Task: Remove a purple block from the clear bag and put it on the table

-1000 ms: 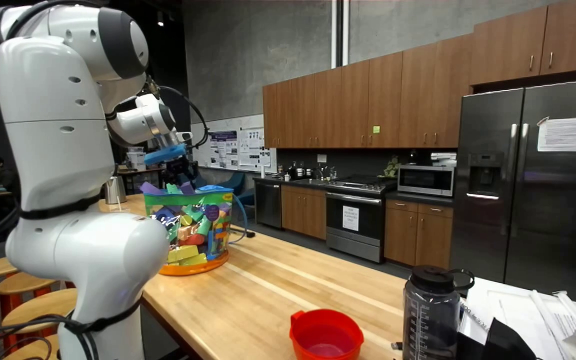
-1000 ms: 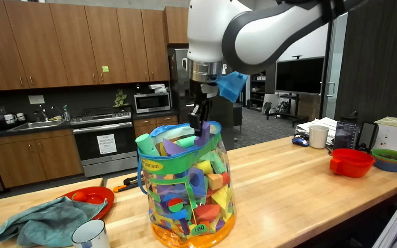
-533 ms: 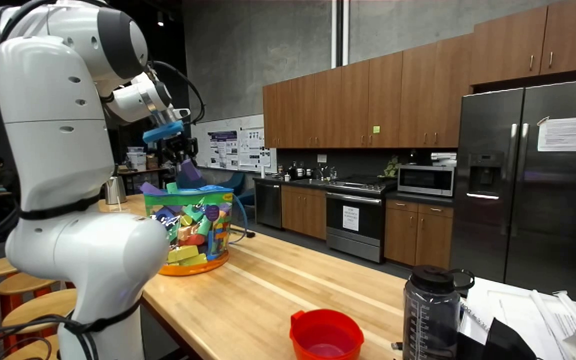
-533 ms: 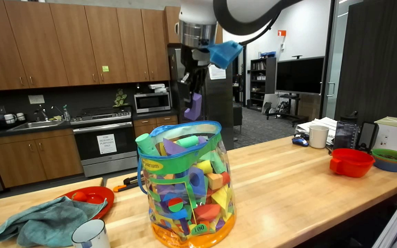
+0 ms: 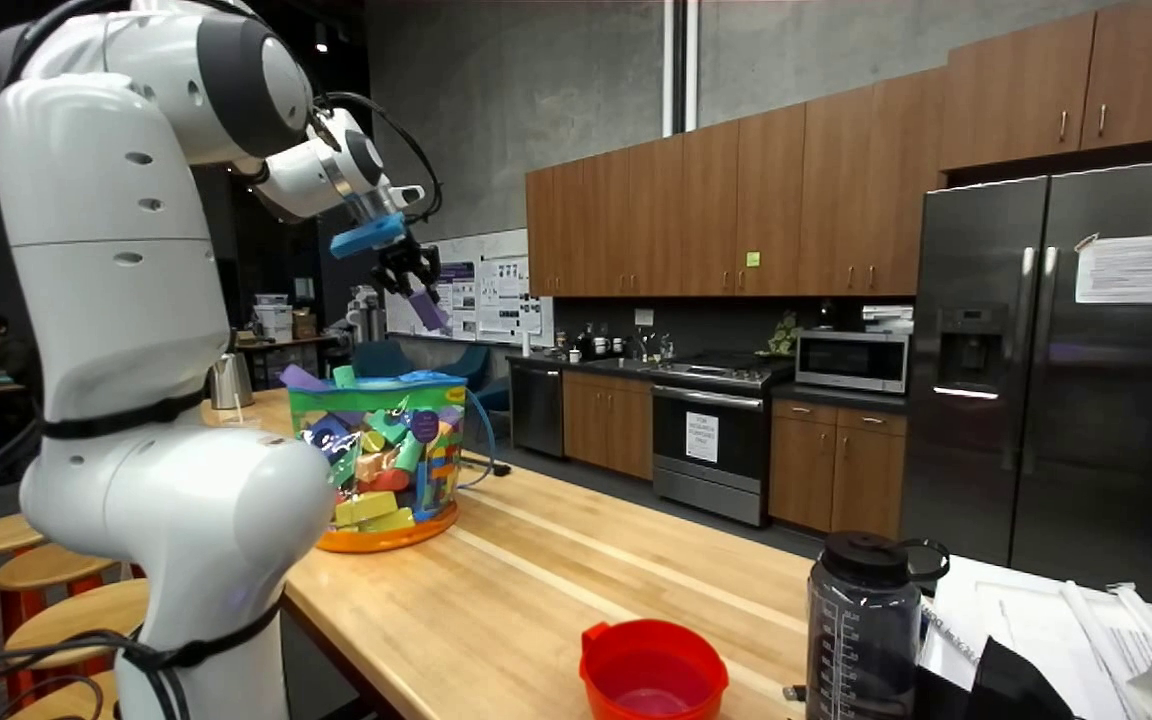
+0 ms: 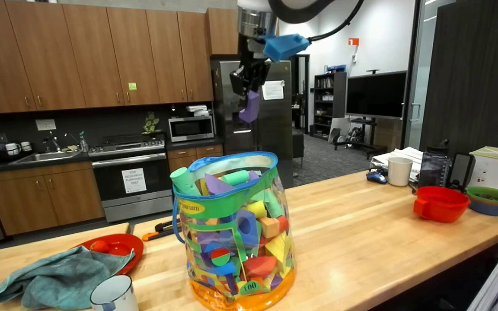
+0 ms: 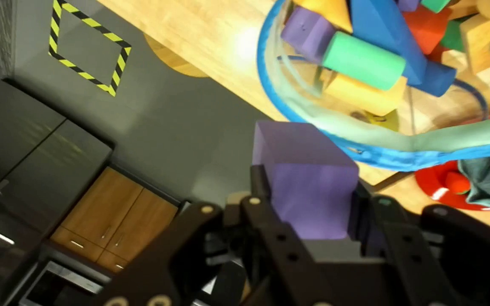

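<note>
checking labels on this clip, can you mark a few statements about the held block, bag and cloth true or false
The clear bag stands upright on the table. True.
The end effector grips a purple block. True.
That block rests on the table. False: it is held in the air.
The bag's top is closed. False: it is open.
A teal cloth partly covers a red plate. True.

Glare whitens part of the butcher-block table [image 7: 240,46] in the wrist view, where the gripper [image 7: 311,197] looks dark and soft-focused, while in an exterior view glints fleck the clear bag [image 5: 381,400].
</note>
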`<state>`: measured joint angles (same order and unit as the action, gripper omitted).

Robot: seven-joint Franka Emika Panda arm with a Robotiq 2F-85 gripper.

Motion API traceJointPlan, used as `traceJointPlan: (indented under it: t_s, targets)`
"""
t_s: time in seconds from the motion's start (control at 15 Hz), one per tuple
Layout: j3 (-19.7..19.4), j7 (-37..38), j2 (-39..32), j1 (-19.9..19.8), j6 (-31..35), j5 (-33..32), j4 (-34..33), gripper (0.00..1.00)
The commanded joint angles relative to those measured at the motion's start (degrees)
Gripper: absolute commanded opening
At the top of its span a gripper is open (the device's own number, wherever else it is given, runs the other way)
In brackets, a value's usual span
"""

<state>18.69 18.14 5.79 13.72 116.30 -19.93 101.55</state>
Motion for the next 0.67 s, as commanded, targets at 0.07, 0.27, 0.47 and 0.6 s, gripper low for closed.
traceJointPlan:
  t_s: [0.07,0.27,0.47,0.6]
  targets:
    - [-4.6,1.4,-2.2,-3.6,-2.2,2.1,-4.5,0.16]
    - [-8.2,1.6,-3.1,-6.2,-3.1,5.3,-5.4,0.16]
    - [-11.2,1.8,-3.3,-8.3,-4.0,8.9,-3.4,0.16]
    - [-12.7,2.5,-3.6,-9.3,-4.5,10.6,-1.1,0.16]
